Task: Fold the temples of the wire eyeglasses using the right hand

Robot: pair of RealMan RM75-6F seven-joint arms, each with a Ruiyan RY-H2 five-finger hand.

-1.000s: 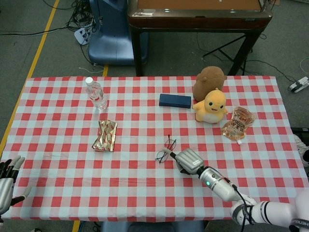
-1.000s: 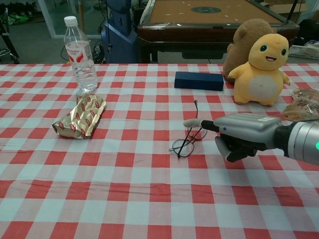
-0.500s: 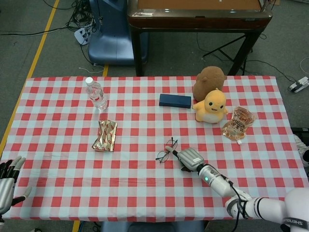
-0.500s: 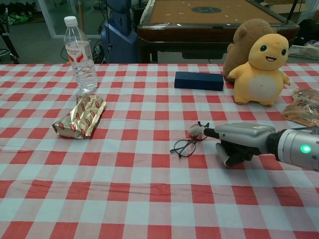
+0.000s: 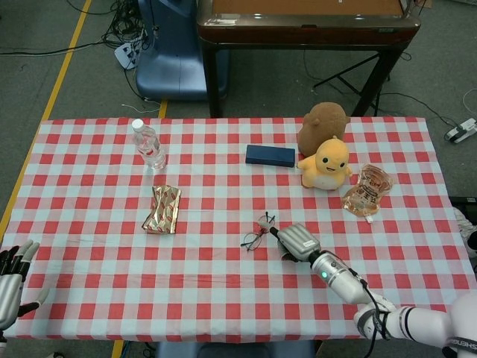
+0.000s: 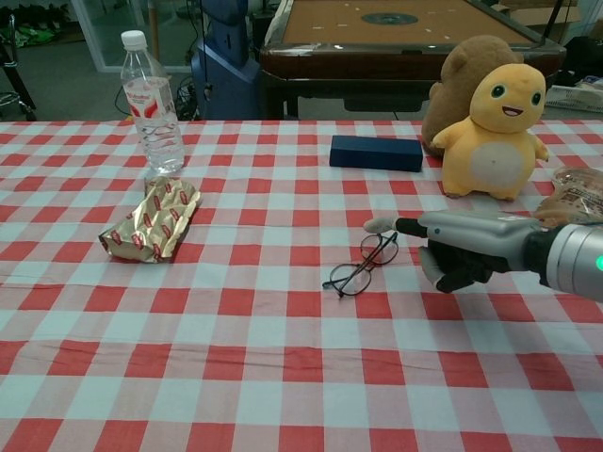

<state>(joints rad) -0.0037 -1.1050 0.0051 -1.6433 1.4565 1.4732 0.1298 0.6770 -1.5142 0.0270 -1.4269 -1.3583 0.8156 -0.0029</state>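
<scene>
The wire eyeglasses (image 5: 258, 233) (image 6: 362, 265) lie flat on the checked tablecloth near the middle, with no temple standing up. My right hand (image 5: 297, 242) (image 6: 464, 250) hovers just to their right. One finger points left, and its tip (image 6: 378, 224) is just above the far lens, while the other fingers are curled in on nothing. Whether the tip touches the frame is not clear. My left hand (image 5: 12, 279) shows only in the head view, at the near left table corner, fingers spread and empty.
A water bottle (image 5: 150, 145) (image 6: 154, 108) and a gold snack packet (image 5: 165, 209) (image 6: 155, 219) lie to the left. A dark blue case (image 5: 270, 156) (image 6: 376, 153), a yellow plush (image 5: 326, 164) (image 6: 495, 132), a brown plush (image 5: 322, 123) and a snack bag (image 5: 367, 190) sit behind and to the right.
The temple that stood upright a second ago now lies down on the frame. My right hand has shifted right and slightly away, its pointing finger raised off the glasses.
</scene>
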